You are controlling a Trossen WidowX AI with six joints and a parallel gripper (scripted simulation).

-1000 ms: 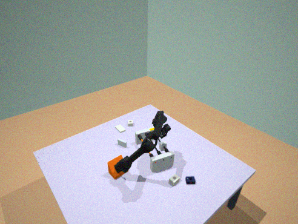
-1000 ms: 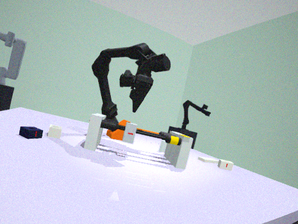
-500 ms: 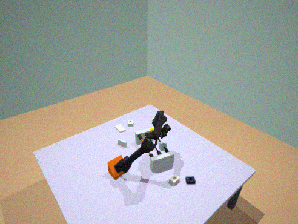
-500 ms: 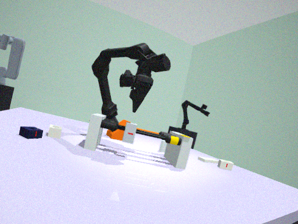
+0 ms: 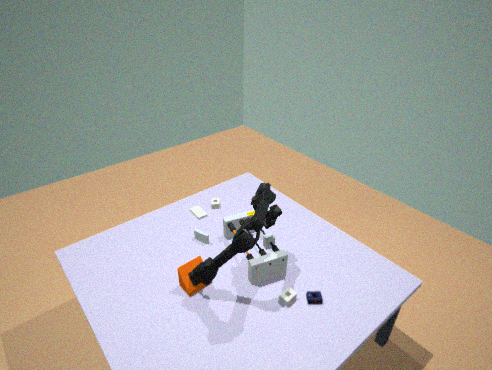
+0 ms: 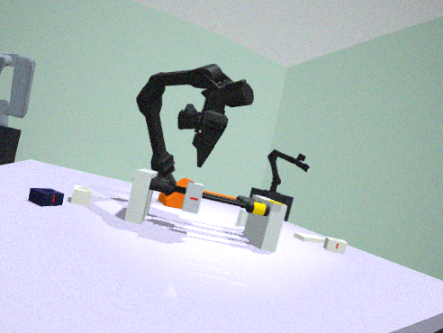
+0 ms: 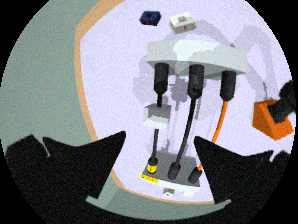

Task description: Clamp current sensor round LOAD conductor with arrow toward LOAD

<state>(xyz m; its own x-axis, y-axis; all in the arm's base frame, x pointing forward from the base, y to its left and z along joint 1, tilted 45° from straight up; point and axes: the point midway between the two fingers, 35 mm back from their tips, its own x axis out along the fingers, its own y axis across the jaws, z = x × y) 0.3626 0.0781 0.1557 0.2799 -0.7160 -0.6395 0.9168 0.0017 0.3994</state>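
The pale grey current sensor (image 5: 269,240) (image 6: 194,198) (image 7: 157,116) sits around the conductor with the yellow collar (image 6: 259,208) (image 7: 152,167), beside the yellow label on the far block. It looks boxy and closed; whether it is latched cannot be told. A red mark shows on its side in the exterior view, but its arrow direction is too small to read. My gripper (image 6: 200,166) (image 7: 160,137) is open and empty, well above the conductors, fingers pointing down. It is not touching the sensor.
Two grey end blocks (image 5: 267,270) (image 6: 275,229) (image 7: 190,52) carry three conductors, one orange. A dark blue block (image 5: 314,298) (image 6: 45,197) (image 7: 150,18) and a white block (image 5: 288,297) (image 6: 82,196) (image 7: 182,22) lie beyond the near end block. Small pale pieces lie near the far one.
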